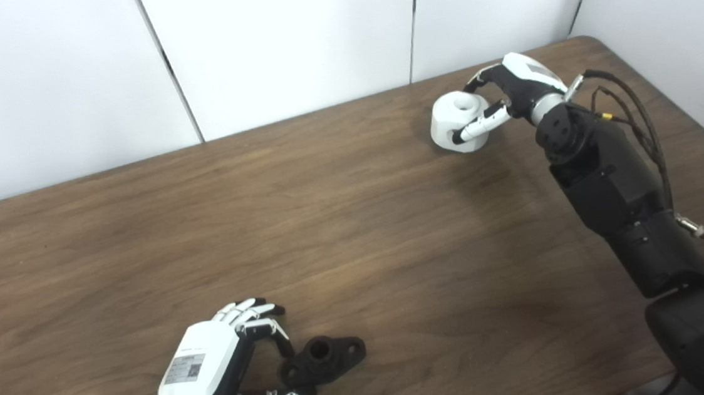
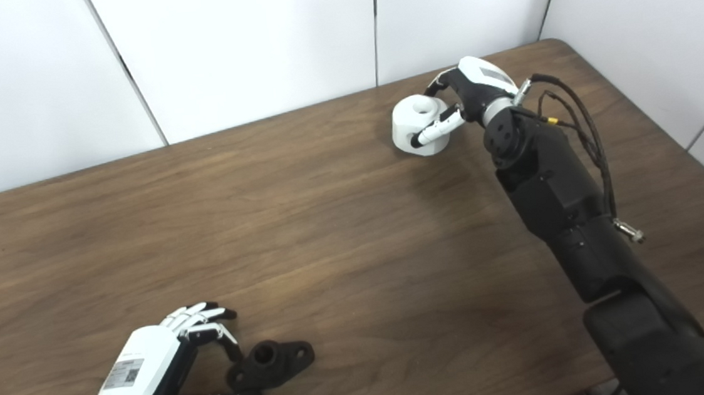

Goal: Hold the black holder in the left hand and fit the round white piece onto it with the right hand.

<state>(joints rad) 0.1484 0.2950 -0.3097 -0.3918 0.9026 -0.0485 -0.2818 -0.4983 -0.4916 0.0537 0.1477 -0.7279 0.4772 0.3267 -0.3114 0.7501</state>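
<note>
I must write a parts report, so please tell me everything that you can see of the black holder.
The black holder is a small matte part, plastic or metal by its look. It has a raised round collar with an open bore in the middle and a flat flange with a hole at its right end. It lies flat on the wooden table, near the front edge, left of centre. The left hand closes around its left end, fingers behind and thumb in front; whether they grip it firmly I cannot tell.
</note>
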